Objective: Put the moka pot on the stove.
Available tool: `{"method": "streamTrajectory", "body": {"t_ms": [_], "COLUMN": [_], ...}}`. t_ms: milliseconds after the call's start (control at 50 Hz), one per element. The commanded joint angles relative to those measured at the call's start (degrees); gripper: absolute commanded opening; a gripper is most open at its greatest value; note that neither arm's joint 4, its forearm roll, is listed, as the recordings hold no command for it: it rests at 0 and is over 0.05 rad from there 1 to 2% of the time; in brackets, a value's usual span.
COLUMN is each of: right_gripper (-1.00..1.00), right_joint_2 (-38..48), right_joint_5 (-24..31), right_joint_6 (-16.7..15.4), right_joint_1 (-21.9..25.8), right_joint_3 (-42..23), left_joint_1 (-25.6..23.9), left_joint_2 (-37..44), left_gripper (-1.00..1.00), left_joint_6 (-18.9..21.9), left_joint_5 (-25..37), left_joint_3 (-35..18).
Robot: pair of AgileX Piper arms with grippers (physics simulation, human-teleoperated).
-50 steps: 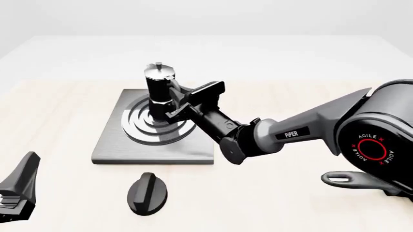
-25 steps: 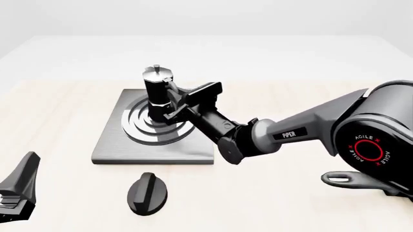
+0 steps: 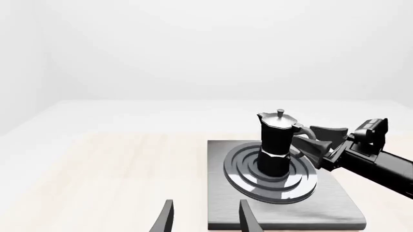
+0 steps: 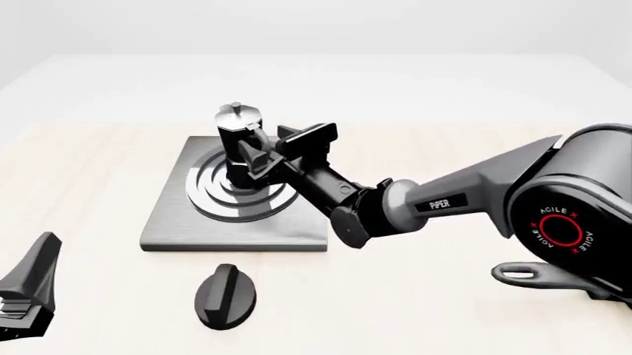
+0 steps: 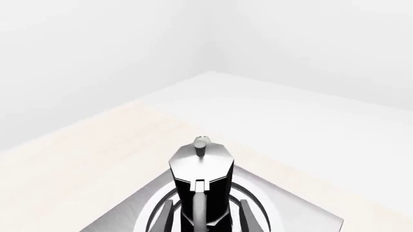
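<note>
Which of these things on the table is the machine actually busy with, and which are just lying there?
Part of the job:
- moka pot, standing on the rings
- stove, the grey slab under it
- right gripper, fingers either side of the pot's handle

Just lying about:
- black oval knob, on the table in front of the stove
- left gripper, off to the side, open, holding nothing

Two markings are legible, both on the right arm point(image 4: 464, 196) in the front view. "PIPER" is printed in white on the forearm link, directly behind the tool's wrist. "AGILE X" runs in white, with a red X, around a red ring on the large joint housing point(image 4: 558, 225), farther back from the tool.
</note>
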Motion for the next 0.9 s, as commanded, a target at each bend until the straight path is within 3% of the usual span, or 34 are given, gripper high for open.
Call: {"method": "streamTrajectory", "body": {"t_ms": [20,900], "right_gripper": [1.0,1.0], "right_joint_2": [-0.3,-6.9], "right_joint_5": [0.3,1.0], "right_joint_6": [0.1,-1.3], "right_joint_1": [0.0,0.8], "right_joint_3": [0.0,6.4], "left_joint_1": [0.0,0.0], "left_joint_2": [0.0,0.0], "left_gripper": [1.0,1.0], "left_joint_6": [0.0,0.0], "left_joint_5": [0.0,0.0], "left_joint_3": [0.0,0.0]}}
